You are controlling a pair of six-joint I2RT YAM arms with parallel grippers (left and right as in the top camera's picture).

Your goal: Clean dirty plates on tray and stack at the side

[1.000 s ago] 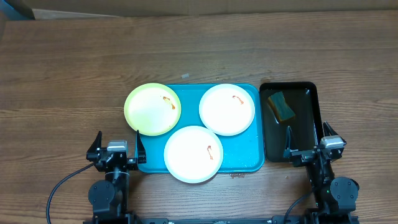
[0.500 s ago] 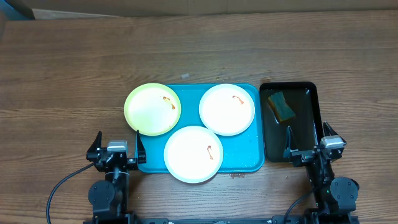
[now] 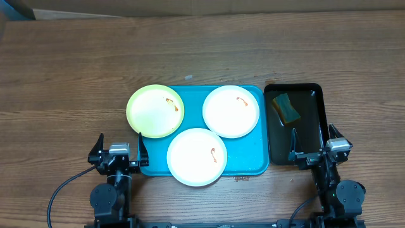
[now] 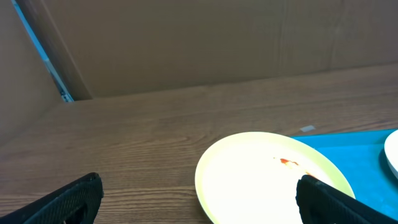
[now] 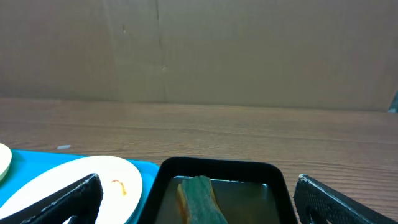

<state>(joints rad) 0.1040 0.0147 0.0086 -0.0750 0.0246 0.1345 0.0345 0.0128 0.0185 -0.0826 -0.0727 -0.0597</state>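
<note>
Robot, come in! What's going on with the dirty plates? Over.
Left gripper, right gripper open, empty. Three smeared plates on turquoise tray, none stacked. Sponge lies in black tray; nothing blocking.

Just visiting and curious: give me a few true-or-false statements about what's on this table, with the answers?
1. The three plates sit in one stack. False: they lie side by side on the turquoise tray.
2. A sponge lies in the black tray. True.
3. The yellow-green plate is spotless. False: it has an orange-red smear.
4. The left pincer and right pincer are open and empty. True.
</note>
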